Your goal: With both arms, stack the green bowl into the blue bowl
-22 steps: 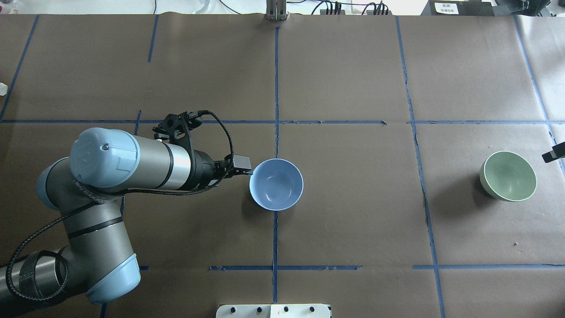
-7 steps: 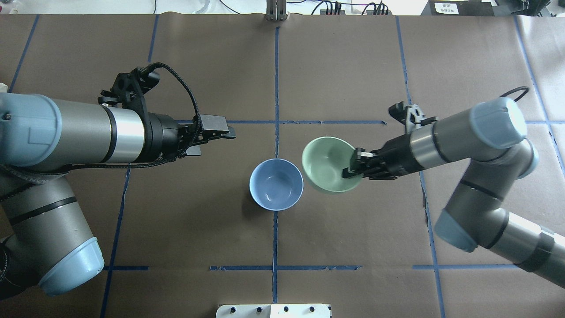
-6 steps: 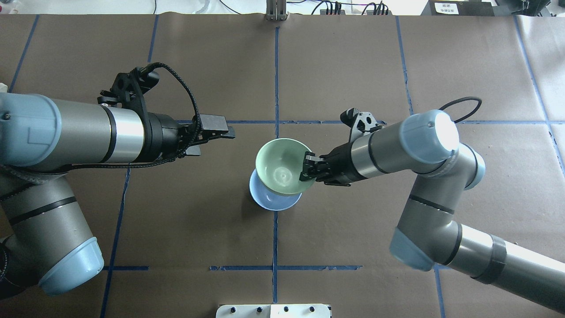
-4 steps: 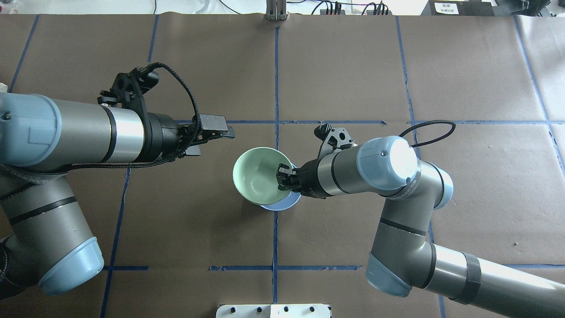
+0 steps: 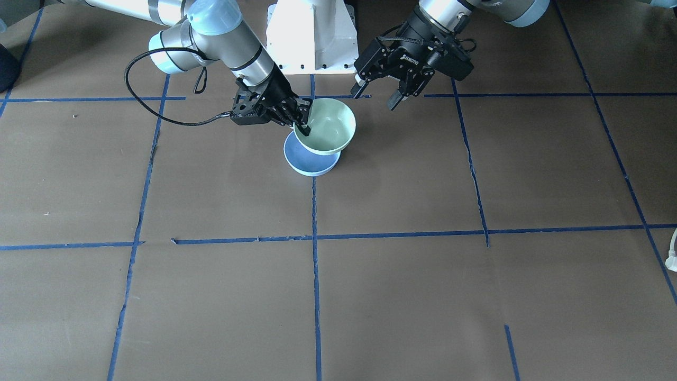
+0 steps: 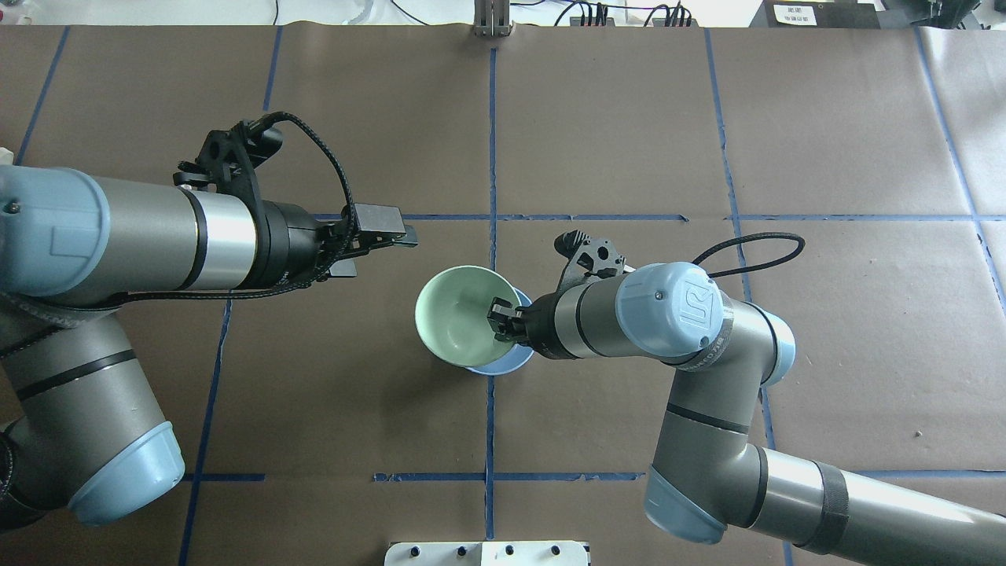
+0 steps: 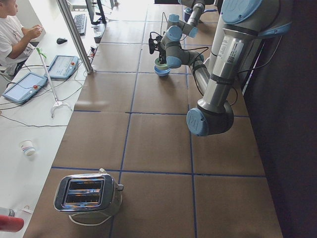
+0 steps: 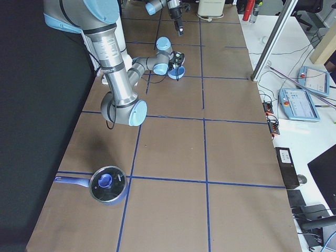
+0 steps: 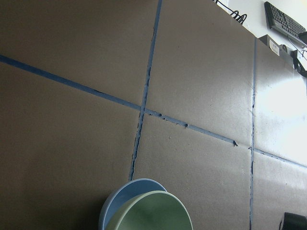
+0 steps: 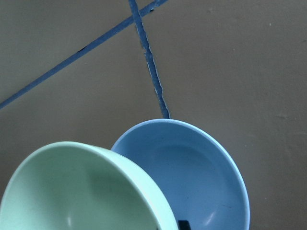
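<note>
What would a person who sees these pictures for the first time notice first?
The green bowl, pinched by its rim in the right gripper, hangs over the blue bowl near the middle of the table, offset and not nested. The left gripper hovers open and empty beside them.
</note>
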You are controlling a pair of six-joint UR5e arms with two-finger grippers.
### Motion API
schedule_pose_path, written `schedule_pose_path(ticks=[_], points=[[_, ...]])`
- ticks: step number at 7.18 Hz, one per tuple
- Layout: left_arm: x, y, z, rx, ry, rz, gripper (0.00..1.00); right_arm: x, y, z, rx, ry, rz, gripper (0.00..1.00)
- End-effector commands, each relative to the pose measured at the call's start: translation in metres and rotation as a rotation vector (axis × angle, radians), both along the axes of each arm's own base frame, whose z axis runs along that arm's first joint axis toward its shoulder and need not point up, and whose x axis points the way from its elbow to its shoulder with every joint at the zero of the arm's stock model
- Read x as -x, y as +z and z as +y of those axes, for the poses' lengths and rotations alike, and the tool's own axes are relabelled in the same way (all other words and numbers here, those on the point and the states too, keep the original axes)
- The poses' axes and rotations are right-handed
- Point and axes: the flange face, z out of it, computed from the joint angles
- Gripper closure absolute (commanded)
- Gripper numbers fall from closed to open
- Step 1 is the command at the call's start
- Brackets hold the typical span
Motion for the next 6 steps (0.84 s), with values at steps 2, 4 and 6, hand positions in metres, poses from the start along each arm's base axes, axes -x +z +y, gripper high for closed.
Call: schedule_pose_path(ticks=[2, 4, 6], points=[[-0.0005, 0.0002, 0.0004, -0.001, 0.002, -0.001, 0.0, 0.0012, 0.0037, -0.0029, -0.001, 0.027, 0.026, 0.99], [-0.0005, 0.0002, 0.0004, -0.001, 0.002, -0.001, 0.0, -0.0003, 0.0076, -0.0045, -0.002, 0.031, 0.033, 0.99], [-0.0011, -0.0006, 0.001, -0.002, 0.003, 0.0, 0.0, 0.0014, 0.0104, -0.0041, 0.004, 0.036, 0.057, 0.99]])
